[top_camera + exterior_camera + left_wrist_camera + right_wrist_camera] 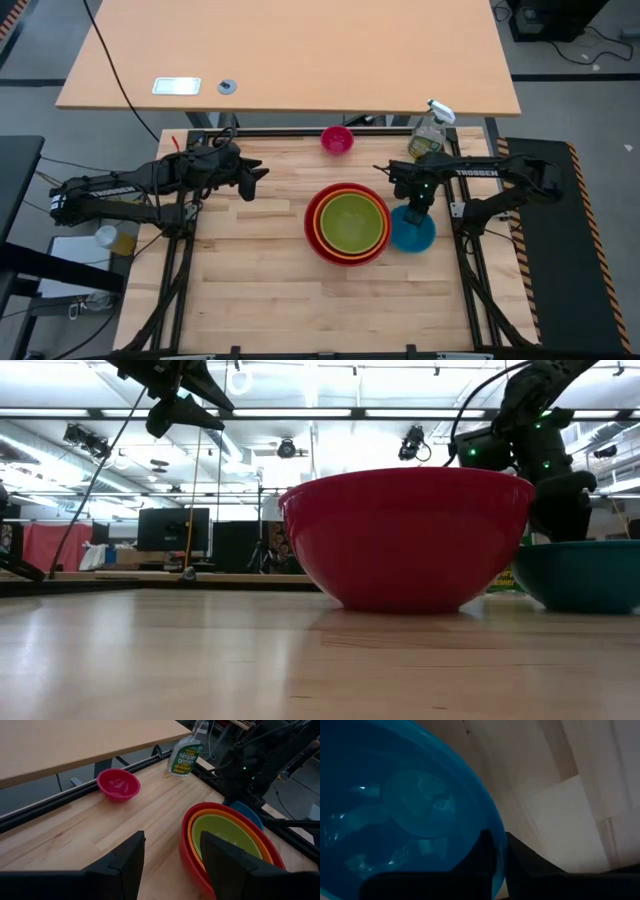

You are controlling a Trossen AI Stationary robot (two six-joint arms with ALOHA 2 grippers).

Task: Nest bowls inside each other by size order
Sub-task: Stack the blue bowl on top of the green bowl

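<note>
The red bowl (pixel 318 232) stands at the table's middle with the orange bowl (pixel 330 200) and the lime green bowl (pixel 353 222) nested in it. The blue bowl (pixel 412 235) stands on the table just right of it. My right gripper (pixel 416 207) is shut on the blue bowl's far rim. The magenta pink bowl (pixel 337 140) stands alone at the table's far edge. My left gripper (pixel 258 180) hangs open and empty above the table, left of the stack; it also shows in the left wrist view (pixel 172 865). My right gripper pinches the blue bowl's rim (pixel 489 826) on its far side, one finger (pixel 485 857) inside the bowl and the other (pixel 522 857) outside. The fingers come from above, pointing down. In the low view the bowl (pixel 585 575) sits upright with its bottom on the table.
A clear spray bottle (pixel 432 128) stands at the far right corner, behind the right arm. A light wooden desk (pixel 290 50) lies beyond the far edge. Bare table spreads to the left of the stack and along the near edge.
</note>
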